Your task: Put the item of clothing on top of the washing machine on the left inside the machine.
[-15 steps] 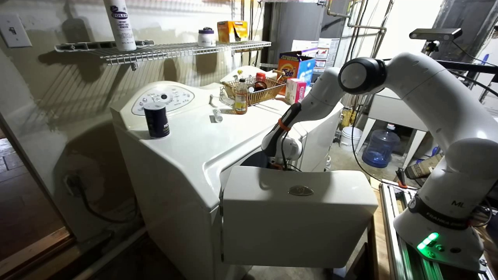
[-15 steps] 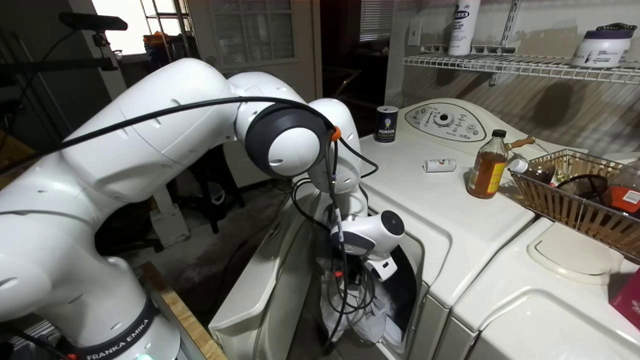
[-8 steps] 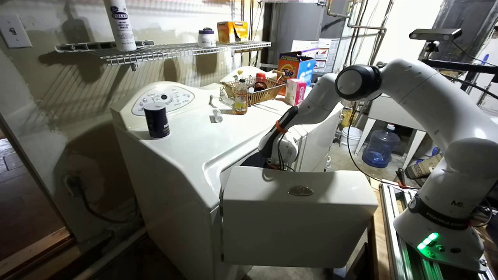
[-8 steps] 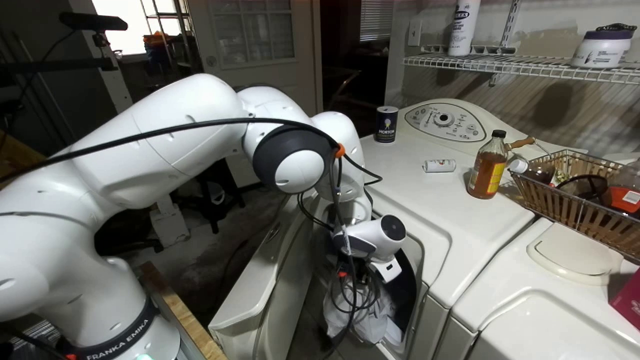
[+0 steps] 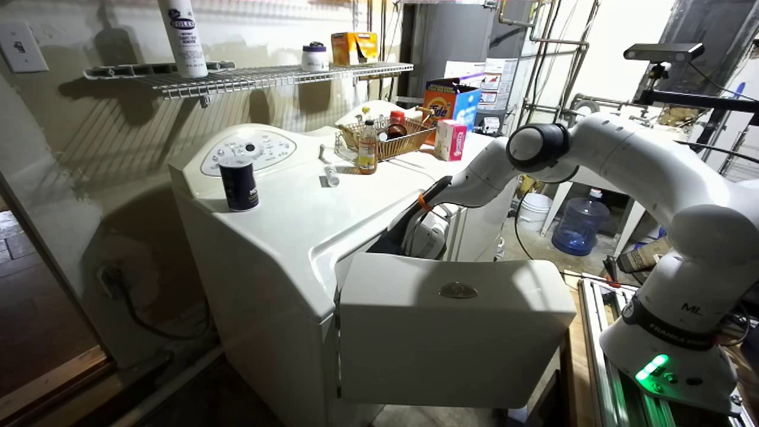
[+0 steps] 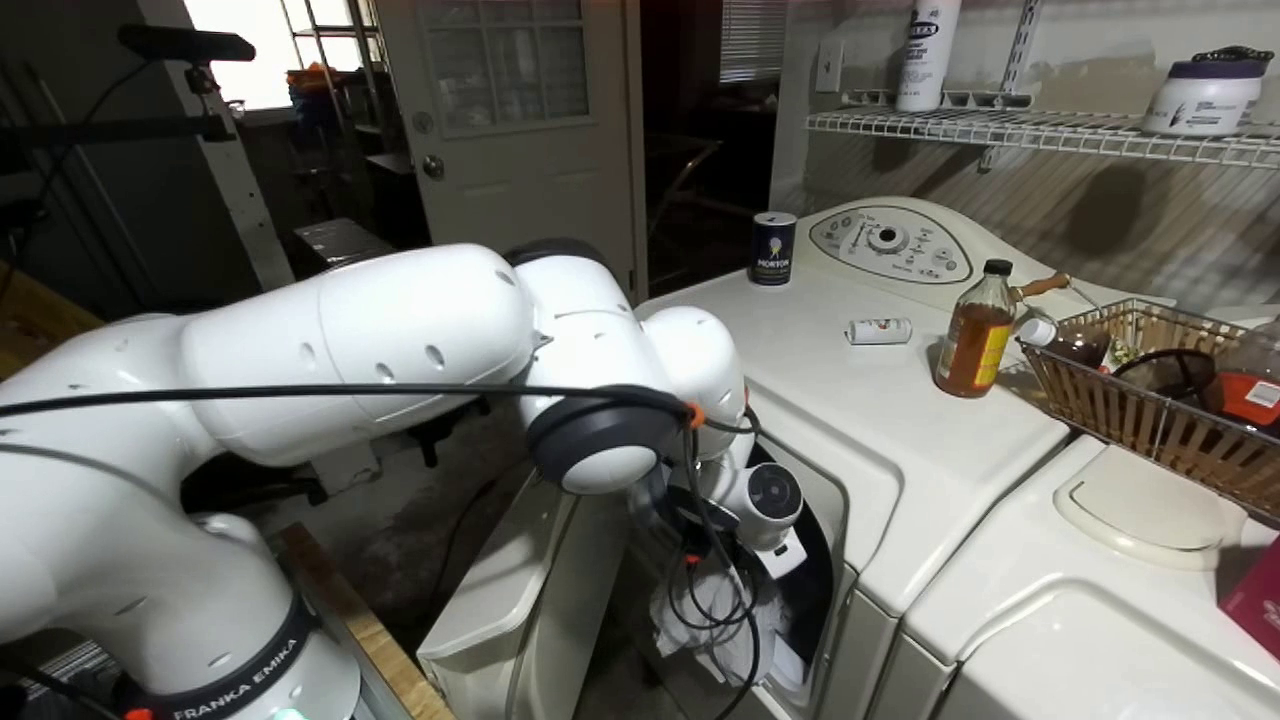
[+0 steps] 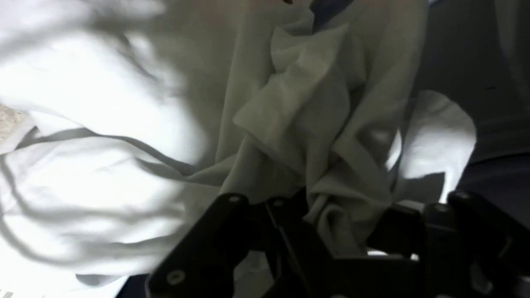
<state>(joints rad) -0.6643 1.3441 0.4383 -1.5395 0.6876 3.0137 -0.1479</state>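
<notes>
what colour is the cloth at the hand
The cloth is mostly white, greyish in shade; clearest in the wrist view.

My black two-fingered gripper (image 7: 345,217): tips partly covered by crumpled white cloth (image 7: 265,124).
Cream-white washing machine door (image 5: 453,338) hides them in an exterior view.

I find the cloth (image 7: 290,124) white and heavily creased. I hold it bunched, its loose folds hanging at the dark opening (image 6: 814,570) of the washer (image 5: 261,296); how much lies inside I cannot determine. The washer is cream-white, boxy and round-edged, standing upright, with a black knob (image 5: 249,147) on its raised panel (image 5: 270,146). Its flat-fronted door (image 5: 450,356) stands wide open.
</notes>
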